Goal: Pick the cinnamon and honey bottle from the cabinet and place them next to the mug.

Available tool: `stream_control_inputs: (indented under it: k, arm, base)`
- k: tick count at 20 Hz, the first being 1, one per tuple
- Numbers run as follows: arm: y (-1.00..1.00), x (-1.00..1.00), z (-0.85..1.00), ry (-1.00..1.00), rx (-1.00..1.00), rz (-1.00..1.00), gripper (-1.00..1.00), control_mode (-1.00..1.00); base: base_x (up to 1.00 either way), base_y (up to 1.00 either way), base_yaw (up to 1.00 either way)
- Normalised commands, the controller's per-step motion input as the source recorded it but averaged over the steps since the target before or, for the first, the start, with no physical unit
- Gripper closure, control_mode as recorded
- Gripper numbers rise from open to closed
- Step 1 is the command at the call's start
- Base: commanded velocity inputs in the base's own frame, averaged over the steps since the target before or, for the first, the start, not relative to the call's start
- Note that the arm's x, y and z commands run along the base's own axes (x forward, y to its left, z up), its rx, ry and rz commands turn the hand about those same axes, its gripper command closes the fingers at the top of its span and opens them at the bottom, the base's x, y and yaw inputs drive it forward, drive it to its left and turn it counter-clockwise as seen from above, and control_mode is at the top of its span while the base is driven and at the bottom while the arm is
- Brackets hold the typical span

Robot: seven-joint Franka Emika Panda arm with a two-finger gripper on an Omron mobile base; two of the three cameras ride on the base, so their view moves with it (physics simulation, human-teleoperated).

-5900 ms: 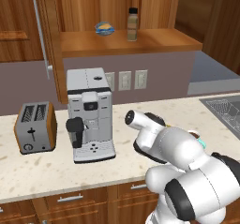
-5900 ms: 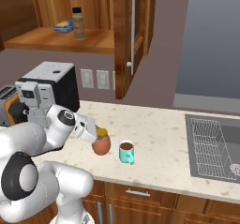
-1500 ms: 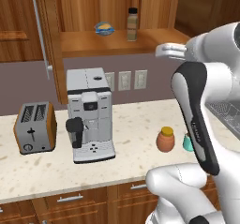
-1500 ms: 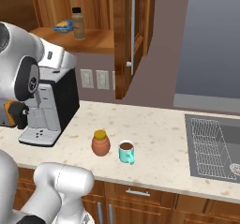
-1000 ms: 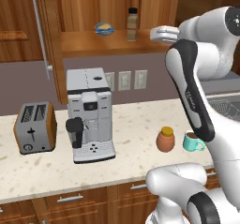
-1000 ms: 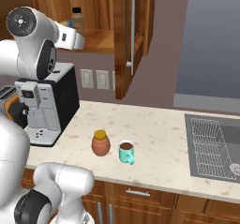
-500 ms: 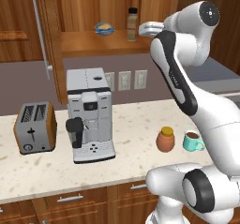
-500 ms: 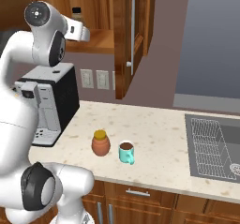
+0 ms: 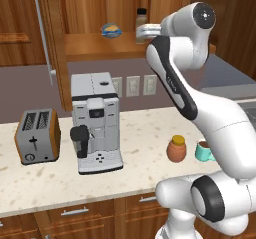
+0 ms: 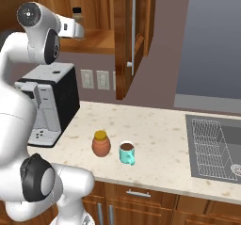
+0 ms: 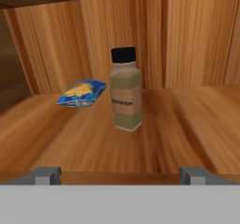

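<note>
Hand: the hand (image 11: 120, 175) is standing wide open at the front edge of the cabinet shelf, its two fingertips (image 11: 44, 175) spread far apart and gripping nothing; in the left base view the hand (image 9: 140, 32) is pointing into the cabinet at shelf height.
Cinnamon: the cinnamon (image 11: 126, 90) is standing upright on the shelf board, straight ahead of the hand and between the lines of the two fingertips, apart from them; its black cap is showing above the arm in the left base view (image 9: 142, 17).
Snack bag: a blue and orange snack bag (image 11: 81, 92) is lying on the shelf just beside the cinnamon.
Cabinet: the cabinet (image 9: 95, 45) is hanging open above the table, its door with the silver bar handle (image 10: 132, 26) swung out.
Honey bottle: the honey bottle (image 10: 100, 143) is sitting on the table (image 10: 160, 134), just beside the mug.
Mug: the mug (image 10: 126, 153) is holding dark liquid.
Others: a coffee machine (image 9: 95, 122) and a toaster (image 9: 37, 142) are standing further along the table; a sink (image 10: 216, 148) is set in at the far end.
</note>
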Motion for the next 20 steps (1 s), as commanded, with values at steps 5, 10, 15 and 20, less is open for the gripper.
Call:
stream_control_inputs:
  k: [5, 10, 15, 20]
  arm:
    - [0.00, 0.01, 0.02, 0.05, -0.01, 0.00, -1.00, -1.00]
    - [-0.02, 0.02, 0.05, 0.09, 0.00, 0.00, -1.00, -1.00]
    - [0.00, 0.03, 0.16, 0.10, -0.01, 0.00, -1.00, -1.00]
    - [0.00, 0.11, -0.04, -0.01, 0.00, 0.00, -1.00, -1.00]
  base:
    - [0.00, 0.00, 0.00]
    - [0.00, 0.00, 0.00]
    - [0.00, 0.00, 0.00]
    - [0.00, 0.00, 0.00]
